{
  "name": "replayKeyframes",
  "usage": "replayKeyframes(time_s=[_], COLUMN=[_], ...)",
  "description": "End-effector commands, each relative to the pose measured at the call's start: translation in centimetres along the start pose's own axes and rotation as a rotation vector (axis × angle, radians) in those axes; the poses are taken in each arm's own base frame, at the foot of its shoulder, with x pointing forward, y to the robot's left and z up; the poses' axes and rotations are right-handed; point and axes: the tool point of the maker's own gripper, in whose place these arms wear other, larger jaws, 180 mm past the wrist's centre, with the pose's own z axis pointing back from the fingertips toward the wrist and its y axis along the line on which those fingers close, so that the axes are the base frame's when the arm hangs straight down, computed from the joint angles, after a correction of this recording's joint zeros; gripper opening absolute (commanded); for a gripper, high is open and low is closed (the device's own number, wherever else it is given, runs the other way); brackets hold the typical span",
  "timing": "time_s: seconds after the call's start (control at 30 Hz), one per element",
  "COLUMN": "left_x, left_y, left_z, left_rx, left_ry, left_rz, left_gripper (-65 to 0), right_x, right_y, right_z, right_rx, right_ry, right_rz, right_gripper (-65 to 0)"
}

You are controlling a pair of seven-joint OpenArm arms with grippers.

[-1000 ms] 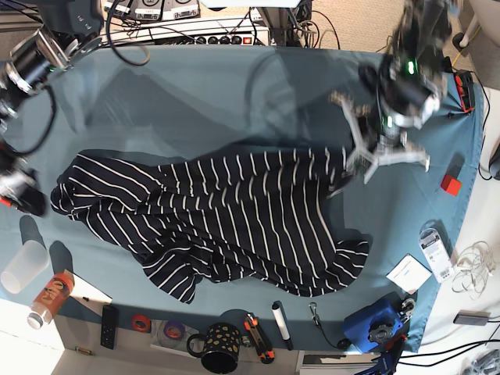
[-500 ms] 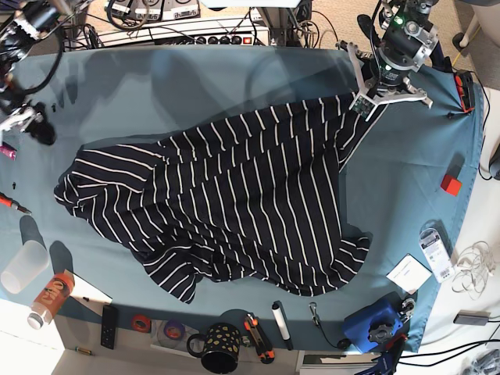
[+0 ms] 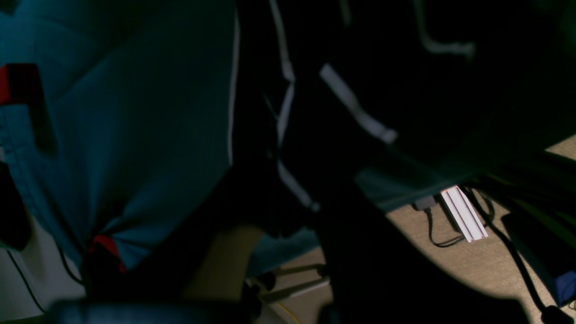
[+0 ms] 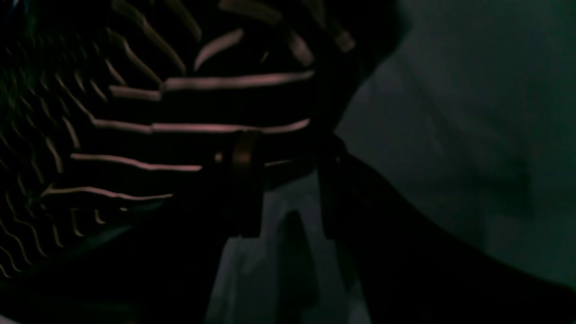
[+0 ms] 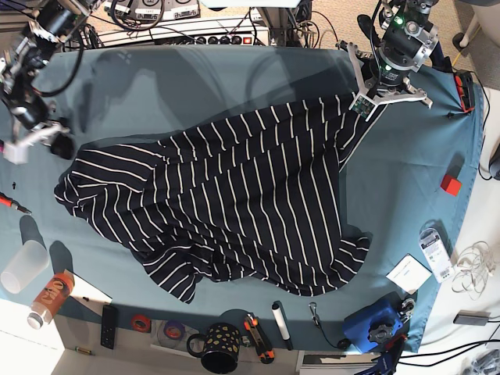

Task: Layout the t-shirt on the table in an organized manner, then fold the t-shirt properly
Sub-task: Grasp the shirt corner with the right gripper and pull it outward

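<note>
We had the t-shirt [image 5: 234, 203] spread across the middle of the counter [image 5: 195, 78], its long axis running from the left edge of the frame up toward the upper right, still rumpled along the lower hem. One corner was drawn out to a point at the upper right, and that point led straight into the left gripper [image 5: 367, 100]. Those jaws were closed tight, and in the base view the striped cloth ran right up to them, so we judged they had that corner pinched; the left wrist view was too dark to confirm more than fabric close against the lens.

Over at the upper left of the frame sat the right gripper [image 5: 43, 134], just above the shirt's left end and apart from it. Its jaws stood well apart with nothing between them, and the right wrist view showed striped cloth [image 4: 180, 112] lying just ahead of them, beyond the fingertips.

So we read it this way: the right arm was the nearer one to the free left end, and the cloth lay below and slightly right of its jaws. A pull there, opposite the held corner, looked like what flattening called for.
</note>
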Motion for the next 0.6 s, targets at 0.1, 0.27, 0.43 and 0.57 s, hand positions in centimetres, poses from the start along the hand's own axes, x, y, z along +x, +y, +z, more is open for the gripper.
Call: replayKeyframes(time_s=[0.1, 0.27, 0.43, 0.57], left_x=[0.5, 0.6, 1.1, 1.4], left_y=[0.4, 0.5, 0.5, 0.5], left_z=[0.4, 0.4, 0.4, 0.4], left_rx=[0.017, 0.018, 0.018, 0.018], left_ry=[-0.024, -0.025, -0.054, -0.07], left_rz=[-0.005, -0.005, -0.005, -0.005], left_gripper=[-65.0, -65.0, -65.0, -65.0], right_x=[3.5, 3.4, 1.6, 1.5], right_y=[1.3, 2.4, 2.1, 1.0], right_z=[-1.2, -3.4, -3.9, -3.4], right_rx=[0.008, -0.018, -0.061, -0.101], right_ry=[-0.072, -0.017, 0.088, 0.1], right_rz=[0.095, 0.135, 0.128, 0.13], right_gripper=[-44.4, -45.1, -65.0, -65.0])
